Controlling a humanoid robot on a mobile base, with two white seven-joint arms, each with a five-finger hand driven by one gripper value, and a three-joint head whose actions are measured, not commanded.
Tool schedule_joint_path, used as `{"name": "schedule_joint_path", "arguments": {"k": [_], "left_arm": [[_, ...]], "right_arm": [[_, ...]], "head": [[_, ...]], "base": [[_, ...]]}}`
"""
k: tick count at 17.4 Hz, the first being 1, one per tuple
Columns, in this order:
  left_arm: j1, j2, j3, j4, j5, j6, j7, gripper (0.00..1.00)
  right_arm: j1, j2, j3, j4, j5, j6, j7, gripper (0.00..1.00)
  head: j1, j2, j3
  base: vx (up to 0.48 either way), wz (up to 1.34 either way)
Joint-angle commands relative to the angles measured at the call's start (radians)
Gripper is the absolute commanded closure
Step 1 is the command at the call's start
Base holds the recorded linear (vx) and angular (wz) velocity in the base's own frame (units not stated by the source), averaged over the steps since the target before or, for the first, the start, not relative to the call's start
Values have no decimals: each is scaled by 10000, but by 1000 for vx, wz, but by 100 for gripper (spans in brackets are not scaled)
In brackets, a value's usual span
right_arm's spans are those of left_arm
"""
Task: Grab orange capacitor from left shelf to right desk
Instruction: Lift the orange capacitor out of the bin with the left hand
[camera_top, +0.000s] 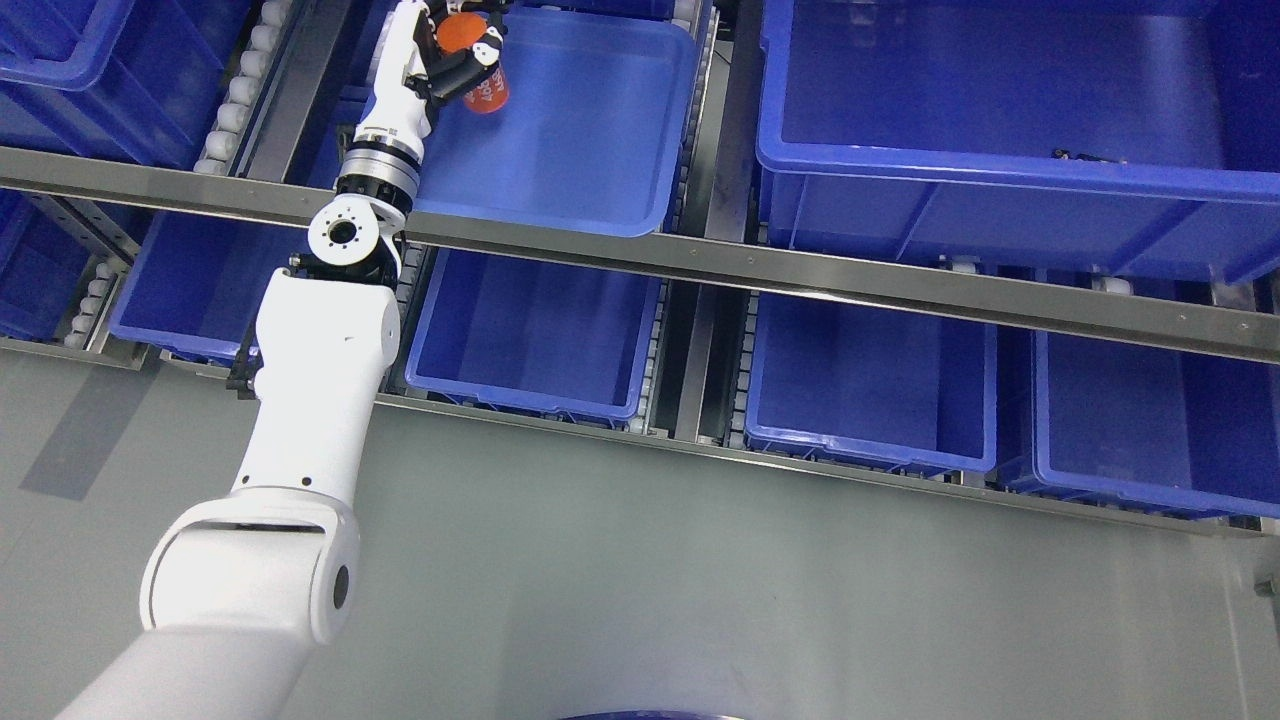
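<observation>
My left arm reaches up from the lower left into the upper shelf. My left hand (462, 52) is at the top edge of the head view, its fingers curled around an orange capacitor (478, 62), a cylinder with white print on its side. The hand holds it over the left part of a shallow blue bin (600, 140) on the upper shelf level. The top of the hand is cut off by the picture's edge. My right arm does not show.
A large deep blue bin (1000, 170) sits to the right on the upper level. Several blue bins (530, 330) stand on the lower level behind a steel rail (800, 280). Roller tracks run between bins. Grey floor (700, 600) lies in front.
</observation>
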Motion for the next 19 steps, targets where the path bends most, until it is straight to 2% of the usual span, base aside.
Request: {"name": "schedule_joint_path", "arguments": {"k": [1, 7, 11, 15, 19], "left_arm": [[407, 175, -315, -4137, 455, -23, -5, 99], [2767, 175, -854, -7421, 455, -528, -5, 99], [4378, 175, -854, -8988, 455, -1094, -20, 99], [5408, 175, -839, -9160, 439, -2229, -127, 99], [5824, 175, -792, -9160, 439, -2523, -143, 99]], "right_arm": [[230, -175, -107, -175, 61, -7, 2, 0], [230, -175, -107, -175, 61, -7, 2, 0], [230, -175, -107, -175, 61, -7, 2, 0], [215, -175, -107, -175, 61, -7, 2, 0], [230, -175, -107, -175, 61, -7, 2, 0]], "head": [[0, 0, 0], [0, 0, 0], [0, 0, 0], [0, 0, 0], [0, 0, 0]], "base": [[0, 0], [0, 0], [0, 0], [0, 0], [0, 0]]}}
